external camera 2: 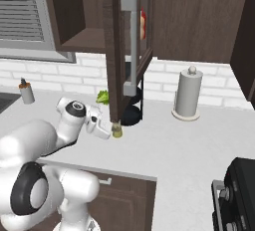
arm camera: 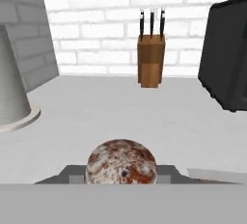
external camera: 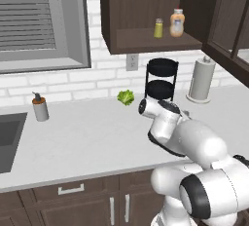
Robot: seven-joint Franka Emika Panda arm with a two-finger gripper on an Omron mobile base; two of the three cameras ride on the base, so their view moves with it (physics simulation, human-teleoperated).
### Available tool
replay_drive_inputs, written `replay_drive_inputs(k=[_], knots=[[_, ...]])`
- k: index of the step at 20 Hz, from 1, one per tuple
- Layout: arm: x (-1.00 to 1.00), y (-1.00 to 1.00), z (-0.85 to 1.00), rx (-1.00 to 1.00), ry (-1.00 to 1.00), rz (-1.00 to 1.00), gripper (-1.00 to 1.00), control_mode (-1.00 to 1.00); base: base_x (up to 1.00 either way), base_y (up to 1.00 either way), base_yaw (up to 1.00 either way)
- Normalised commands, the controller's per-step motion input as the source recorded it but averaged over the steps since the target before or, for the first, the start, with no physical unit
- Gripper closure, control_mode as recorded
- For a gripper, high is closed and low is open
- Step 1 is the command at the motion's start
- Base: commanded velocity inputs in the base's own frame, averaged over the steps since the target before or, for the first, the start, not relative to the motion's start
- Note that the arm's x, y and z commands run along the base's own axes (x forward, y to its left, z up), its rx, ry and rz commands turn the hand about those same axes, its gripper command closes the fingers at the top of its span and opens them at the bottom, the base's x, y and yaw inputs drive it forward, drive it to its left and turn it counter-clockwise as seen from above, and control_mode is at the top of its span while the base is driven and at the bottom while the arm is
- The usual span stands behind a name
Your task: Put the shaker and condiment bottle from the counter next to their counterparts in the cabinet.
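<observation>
A grey soap dispenser [external camera: 40,107] stands by the sink [external camera: 9,140] under a shuttered window [external camera: 34,15]. A green leafy item, possibly lettuce [external camera: 126,97], lies beside a black three-tier rack [external camera: 161,79]. A paper towel roll [external camera: 201,79] stands right of the rack. A wooden knife block [arm camera: 151,60] sits against white brick.

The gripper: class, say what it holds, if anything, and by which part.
The gripper is shut on the shaker on the counter, its fingers at the shaker's sides just below the cap, which shows from above in the hand view.
</observation>
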Motion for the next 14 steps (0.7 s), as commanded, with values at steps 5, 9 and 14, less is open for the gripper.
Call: replay_drive_inputs(k=[5,9,14], knots=[[0.03,0.37,0.79,0.00,-0.02,0.42,1.00,-1.00,0.00,0.00,0.00],[0.22,0.34,0.73,0.00,-0.04,0.51,1.00,-1.00,0.00,0.00,0.00],[0.30,0.34,0.87,0.00,-0.12,0.48,1.00,-1.00,0.00,0.00,0.00]])
